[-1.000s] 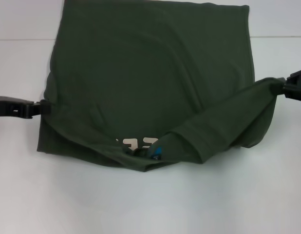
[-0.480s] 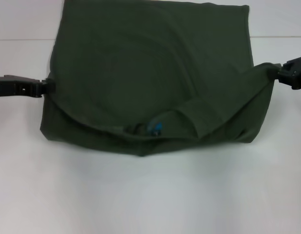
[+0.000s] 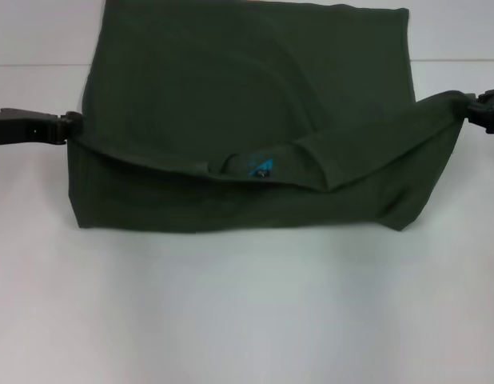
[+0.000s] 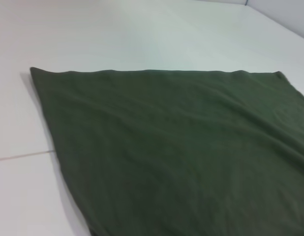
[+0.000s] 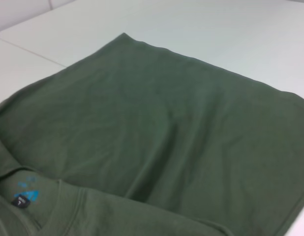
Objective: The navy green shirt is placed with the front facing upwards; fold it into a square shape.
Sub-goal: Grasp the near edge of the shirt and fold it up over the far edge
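- The left hand (image 3: 71, 128) is at the shirt's left edge in the head view, low over the white tabletop (image 3: 247, 320), its fingers pinching a corner of cloth there.
- The shirt (image 3: 231, 88) lies across the middle of the tabletop, dark olive green, its far part spread flat and reaching the top of the head view.
- Its near part is folded back over itself: a band of cloth runs between the two hands, sagging in the middle.
- On that folded band sits the neck label (image 3: 261, 166), small and dark with a blue mark; the right wrist view shows it (image 5: 25, 198) beside the collar seam.
- The left wrist view shows only the flat far cloth (image 4: 181, 147) on the tabletop.
- The right hand (image 3: 475, 110) is at the right edge of the head view, pinching the shirt's right corner, which is drawn up into a gathered point.
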{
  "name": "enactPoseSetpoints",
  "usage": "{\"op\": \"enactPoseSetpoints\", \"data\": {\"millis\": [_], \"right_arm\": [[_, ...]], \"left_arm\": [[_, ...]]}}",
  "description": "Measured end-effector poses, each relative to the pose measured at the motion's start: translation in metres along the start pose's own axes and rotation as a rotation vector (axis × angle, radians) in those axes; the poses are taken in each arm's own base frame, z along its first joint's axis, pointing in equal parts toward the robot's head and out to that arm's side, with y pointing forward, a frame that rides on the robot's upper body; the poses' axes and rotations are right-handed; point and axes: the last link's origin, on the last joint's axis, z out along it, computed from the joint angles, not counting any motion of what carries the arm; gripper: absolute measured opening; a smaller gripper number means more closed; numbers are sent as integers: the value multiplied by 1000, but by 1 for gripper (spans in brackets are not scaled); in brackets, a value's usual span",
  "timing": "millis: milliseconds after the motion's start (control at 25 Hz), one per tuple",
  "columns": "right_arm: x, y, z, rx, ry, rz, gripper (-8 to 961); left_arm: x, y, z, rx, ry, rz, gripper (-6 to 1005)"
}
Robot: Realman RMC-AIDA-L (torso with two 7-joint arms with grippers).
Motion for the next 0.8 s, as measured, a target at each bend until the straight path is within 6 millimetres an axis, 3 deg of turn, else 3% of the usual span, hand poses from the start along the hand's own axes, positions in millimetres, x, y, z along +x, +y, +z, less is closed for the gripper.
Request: {"op": "enactPoseSetpoints", "data": {"millis": [400,800], "right_arm": [[3,-9,4,56,-16,-22,78],[-7,-14,11,103,-47,-84,80]], "left_arm": [[7,2,12,41,39,21,36],[15,4,23,63,81,51,35]]}}
